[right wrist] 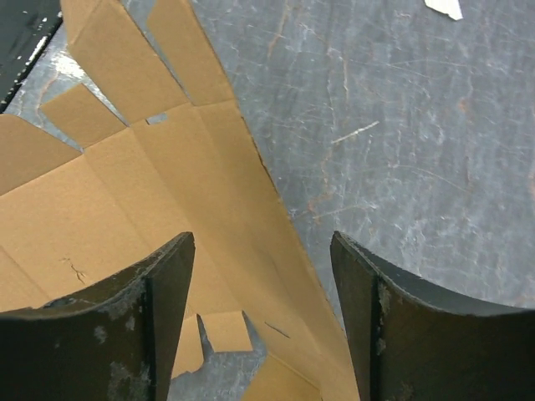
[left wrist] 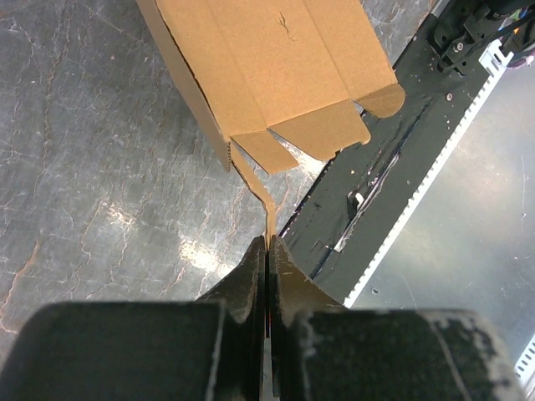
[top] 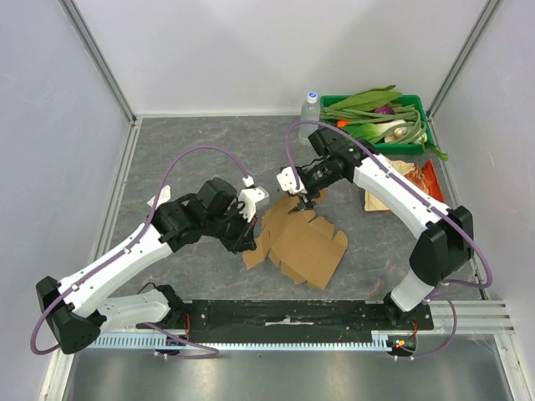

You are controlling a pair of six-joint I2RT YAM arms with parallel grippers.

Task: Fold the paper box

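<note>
The likeliest failure was a tear or a slip: the left end effector point(left wrist: 267, 248) gripped only a narrow tab point(left wrist: 253, 178) at the edge of the paper box point(left wrist: 276, 58), so a hard pull could rip it or drag it free. The sheet might also skid across the surface point(left wrist: 100, 150) rather than bend at a crease. That end effector was closed tight on the tab, with the rest of the box spread just ahead of it. The right end effector point(right wrist: 263, 276) stood wide apart and held nothing. A box panel lay below its gap — whether they touched could not be told.
</note>
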